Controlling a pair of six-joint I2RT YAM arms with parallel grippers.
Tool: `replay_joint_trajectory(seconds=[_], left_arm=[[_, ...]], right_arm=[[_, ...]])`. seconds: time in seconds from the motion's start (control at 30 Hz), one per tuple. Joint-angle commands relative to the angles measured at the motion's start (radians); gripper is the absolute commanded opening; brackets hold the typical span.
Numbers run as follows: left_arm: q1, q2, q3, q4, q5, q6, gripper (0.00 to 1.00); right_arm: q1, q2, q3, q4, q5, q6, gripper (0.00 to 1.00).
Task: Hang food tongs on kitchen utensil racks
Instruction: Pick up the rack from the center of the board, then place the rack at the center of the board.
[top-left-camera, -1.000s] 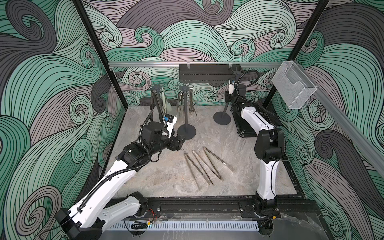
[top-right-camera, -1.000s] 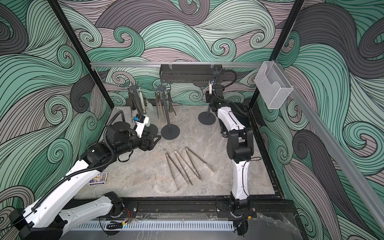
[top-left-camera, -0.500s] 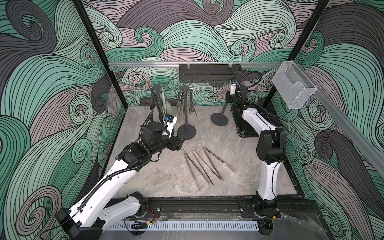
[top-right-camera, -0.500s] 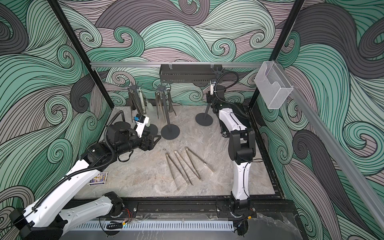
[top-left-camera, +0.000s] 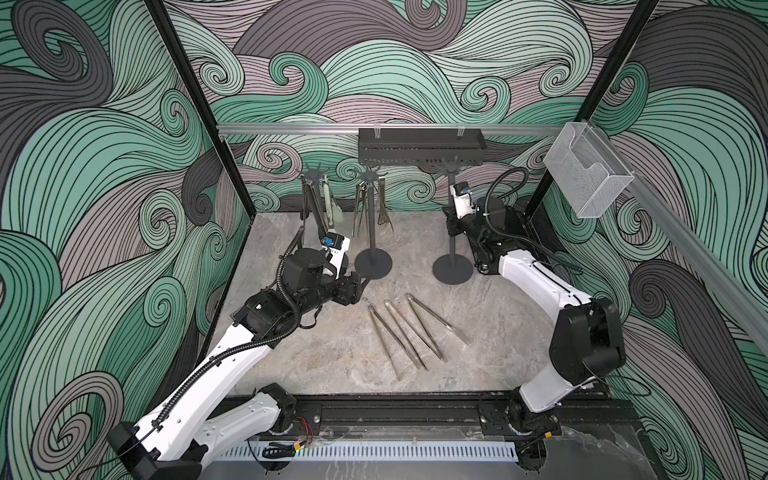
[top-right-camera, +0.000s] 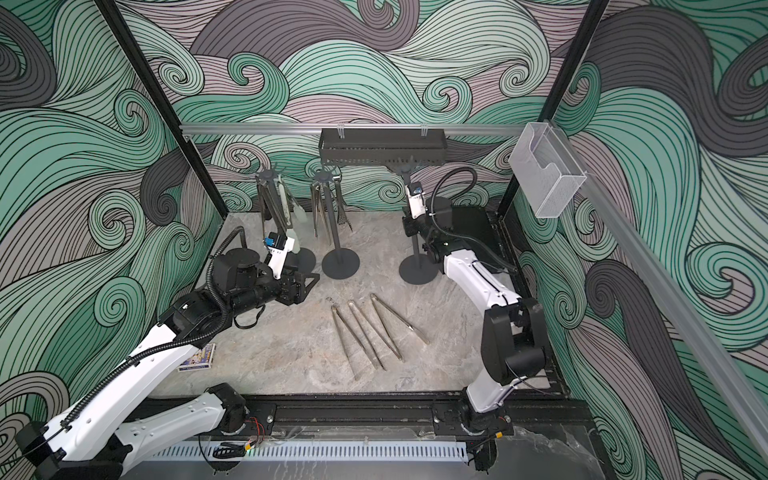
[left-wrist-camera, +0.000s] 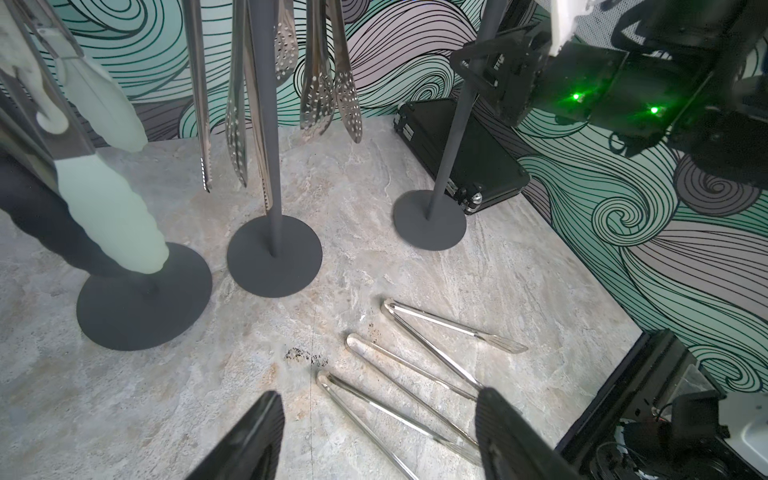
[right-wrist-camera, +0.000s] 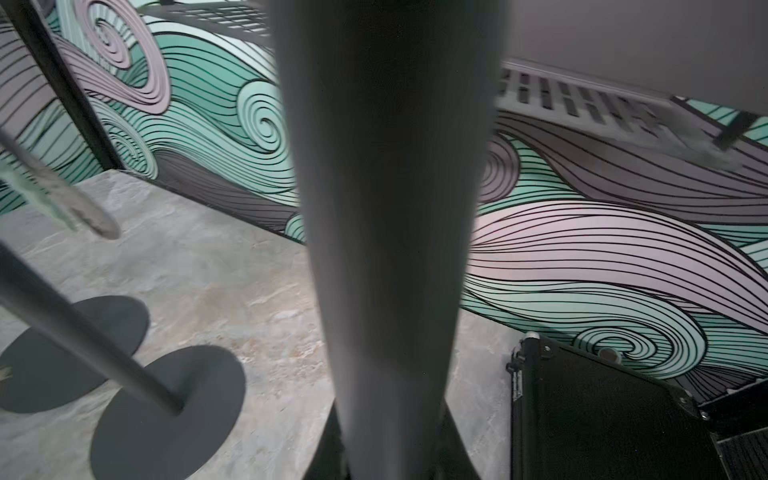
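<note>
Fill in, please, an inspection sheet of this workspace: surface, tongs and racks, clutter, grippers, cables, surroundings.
surface: marbled tabletop; dark specks.
job's things: three steel tongs lie flat; left rack and middle rack carry hanging tongs; right rack shows none.
clutter: black case behind the right rack; small printed box.
grippers: left gripper open, empty, near the three steel tongs; right gripper around the right rack's pole, clamping it.
cables: black conduit; red wires at the front.
surroundings: wave-patterned walls; black shelf and clear mesh box hang above.
</note>
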Motion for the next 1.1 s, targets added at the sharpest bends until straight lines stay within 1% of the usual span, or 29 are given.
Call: replay_joint_trajectory(seconds=[0.0, 0.1, 0.4, 0.57, 0.8, 1.07], left_arm=[[0.004, -0.019, -0.012, -0.013, -0.017, -0.036, 0.72], [0.004, -0.028, -0.027, -0.013, -0.018, -0.042, 0.72], [0.005, -0.022, -0.023, -0.040, -0.043, -0.027, 0.72], [0.005, -0.015, -0.021, -0.041, -0.049, -0.025, 0.72], [0.005, 0.003, -0.019, -0.043, -0.049, -0.025, 0.72], [0.004, 0.013, -0.013, -0.040, -0.042, -0.025, 0.72]], right_arm=[[0.071, -0.048, -0.016, 0.209, 0.023, -0.050, 0.00], [0.089, -0.053, -0.044, 0.280, 0.053, -0.015, 0.00], [0.090, -0.058, -0.130, 0.500, 0.111, 0.118, 0.00], [0.090, -0.034, -0.147, 0.576, 0.131, 0.163, 0.00], [0.090, -0.012, -0.131, 0.563, 0.127, 0.188, 0.00], [0.090, 0.014, -0.125, 0.528, 0.129, 0.167, 0.00]])
